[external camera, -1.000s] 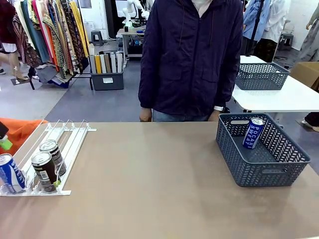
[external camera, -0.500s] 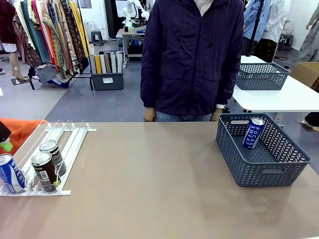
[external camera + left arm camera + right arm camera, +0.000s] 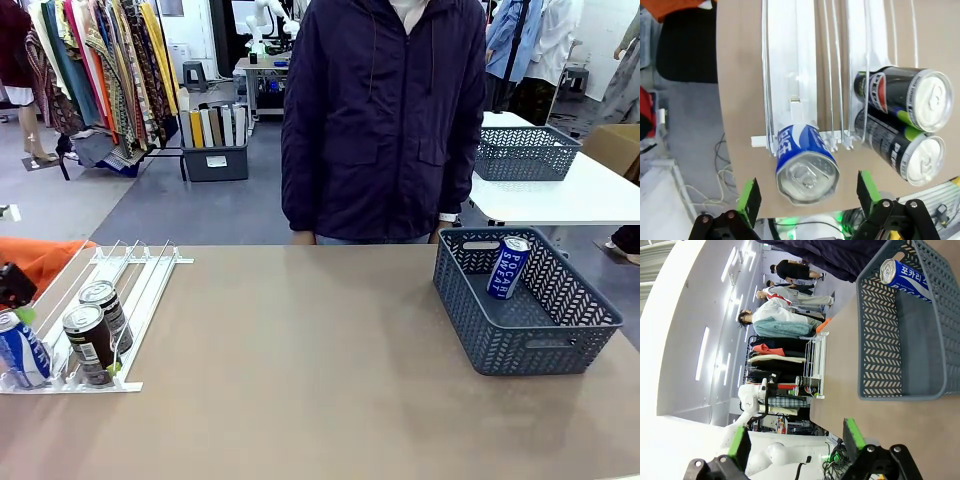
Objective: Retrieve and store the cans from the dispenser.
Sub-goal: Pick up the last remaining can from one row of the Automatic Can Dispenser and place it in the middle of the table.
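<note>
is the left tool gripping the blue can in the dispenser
No, the left tool is open, its pads clear of the blue can on both sides.

I see glossy metal on the blue can [image 3: 799, 150] (its silver top looks duller), smooth white plastic on the dispenser [image 3: 802, 60], matt grey plastic on the basket [image 3: 500, 345], and a matt table [image 3: 300, 380].
</note>
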Robot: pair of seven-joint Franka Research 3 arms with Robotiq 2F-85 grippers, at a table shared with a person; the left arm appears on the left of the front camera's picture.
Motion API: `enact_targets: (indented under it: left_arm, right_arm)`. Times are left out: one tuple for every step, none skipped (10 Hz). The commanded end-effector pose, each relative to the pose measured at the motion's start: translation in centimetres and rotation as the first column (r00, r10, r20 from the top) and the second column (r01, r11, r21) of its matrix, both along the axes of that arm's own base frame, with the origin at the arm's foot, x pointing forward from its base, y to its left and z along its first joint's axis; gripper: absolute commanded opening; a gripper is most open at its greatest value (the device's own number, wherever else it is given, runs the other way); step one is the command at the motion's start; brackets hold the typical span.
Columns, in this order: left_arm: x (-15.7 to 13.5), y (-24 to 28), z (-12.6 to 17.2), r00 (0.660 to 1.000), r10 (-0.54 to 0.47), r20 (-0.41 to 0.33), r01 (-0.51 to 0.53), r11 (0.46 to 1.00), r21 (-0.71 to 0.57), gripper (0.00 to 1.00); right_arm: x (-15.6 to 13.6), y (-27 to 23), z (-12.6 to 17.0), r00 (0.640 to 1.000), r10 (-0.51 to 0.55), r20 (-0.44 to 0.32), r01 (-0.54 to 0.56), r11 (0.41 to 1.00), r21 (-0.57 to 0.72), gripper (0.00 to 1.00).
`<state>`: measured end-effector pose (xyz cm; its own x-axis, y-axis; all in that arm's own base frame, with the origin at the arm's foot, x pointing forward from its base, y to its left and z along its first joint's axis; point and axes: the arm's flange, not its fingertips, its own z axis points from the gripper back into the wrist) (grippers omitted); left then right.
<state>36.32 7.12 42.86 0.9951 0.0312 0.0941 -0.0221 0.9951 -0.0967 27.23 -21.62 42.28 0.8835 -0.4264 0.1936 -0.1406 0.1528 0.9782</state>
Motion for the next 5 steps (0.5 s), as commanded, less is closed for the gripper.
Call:
enact_targets:
  left_arm:
    - [0.0, 0.1, -1.4, 0.999, 0.034, -0.012, -0.033, 0.998, 0.044, 1.00]
    - [0.1, 0.0, -1.9, 0.999, 0.037, -0.007, -0.036, 0.998, 0.056, 1.00]
    - [0.4, 0.1, -2.2, 0.999, 0.030, -0.010, -0.030, 0.998, 0.048, 1.00]
    - [0.4, 0.2, -2.6, 0.999, 0.032, -0.017, -0.031, 0.998, 0.045, 1.00]
    - [0.4, 0.1, -2.9, 1.000, 0.027, -0.015, -0.026, 0.998, 0.050, 1.00]
  right_arm:
    - [0.2, -0.1, 0.3, 1.000, -0.001, 0.027, 0.001, 1.000, -0.001, 1.00]
    - [0.2, -0.1, 0.3, 1.000, -0.001, 0.027, 0.001, 1.000, -0.001, 1.00]
    - [0.2, -0.1, 0.3, 1.000, -0.001, 0.027, 0.001, 1.000, -0.001, 1.00]
    - [0.2, -0.1, 0.3, 1.000, -0.001, 0.027, 0.001, 1.000, -0.001, 1.00]
    - [0.2, -0.1, 0.3, 1.000, -0.001, 0.027, 0.001, 1.000, -0.001, 1.00]
